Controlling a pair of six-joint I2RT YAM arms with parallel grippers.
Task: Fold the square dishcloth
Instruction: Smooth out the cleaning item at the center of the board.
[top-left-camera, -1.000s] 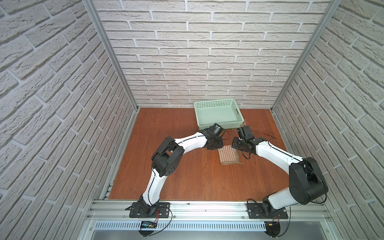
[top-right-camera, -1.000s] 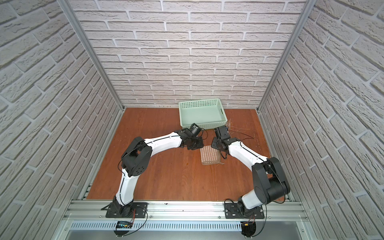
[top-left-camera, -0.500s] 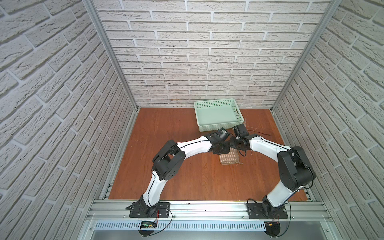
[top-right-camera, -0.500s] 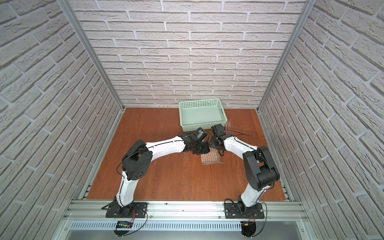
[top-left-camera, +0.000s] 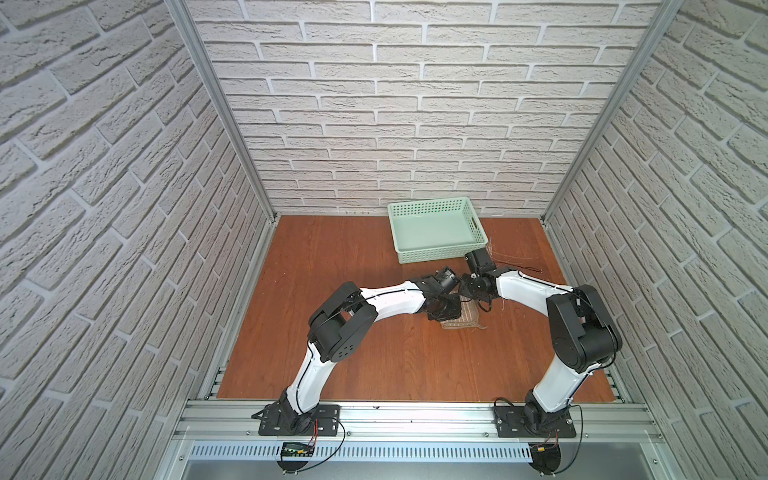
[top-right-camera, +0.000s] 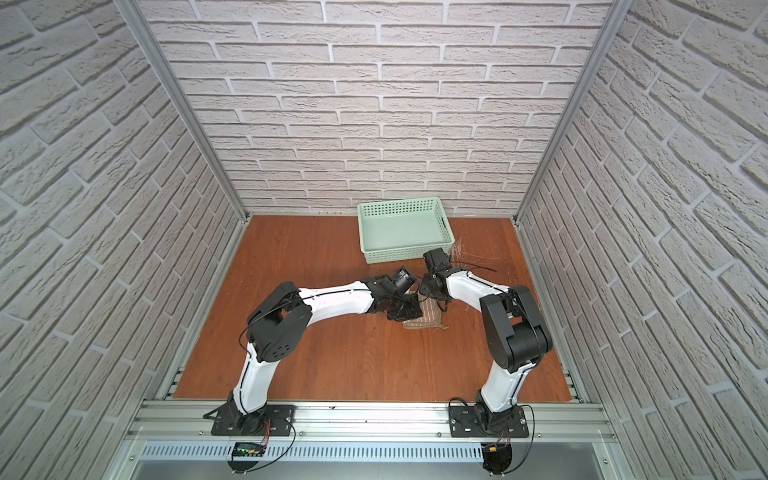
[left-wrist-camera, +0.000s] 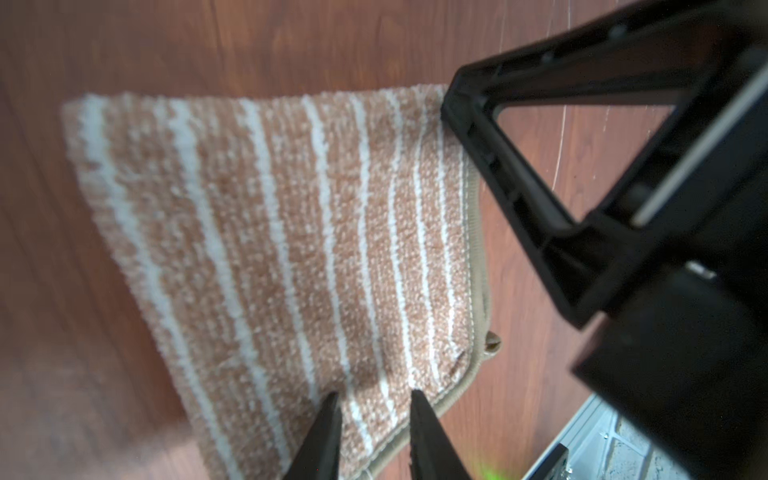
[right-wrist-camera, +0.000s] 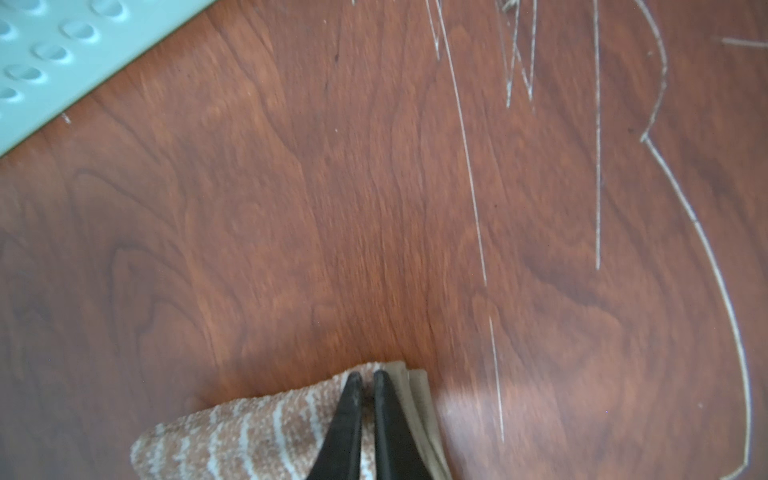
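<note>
The square dishcloth (top-left-camera: 467, 319) (top-right-camera: 428, 319) lies folded on the wooden table, tan with pale stripes and a darker hem. In the left wrist view the dishcloth (left-wrist-camera: 291, 232) lies flat, and my left gripper (left-wrist-camera: 374, 395) stands open, its tips over the cloth near the hem corner with the small loop (left-wrist-camera: 492, 343). My right gripper (right-wrist-camera: 364, 376) is shut on the far corner of the dishcloth (right-wrist-camera: 257, 440), beside two stacked hems. From above both wrists hide the cloth's far half.
A mint-green basket (top-left-camera: 436, 251) (top-right-camera: 405, 254) stands just behind the grippers, and its wall (right-wrist-camera: 41, 62) shows in the right wrist view. Pale scratches or strands (right-wrist-camera: 469, 166) mark the table to the right. Brick walls close in three sides.
My left gripper has moved right and nearer, onto the cloth, and its jaws have narrowed a little. The right arm has swung inward while its gripper stayed at the cloth's far corner.
</note>
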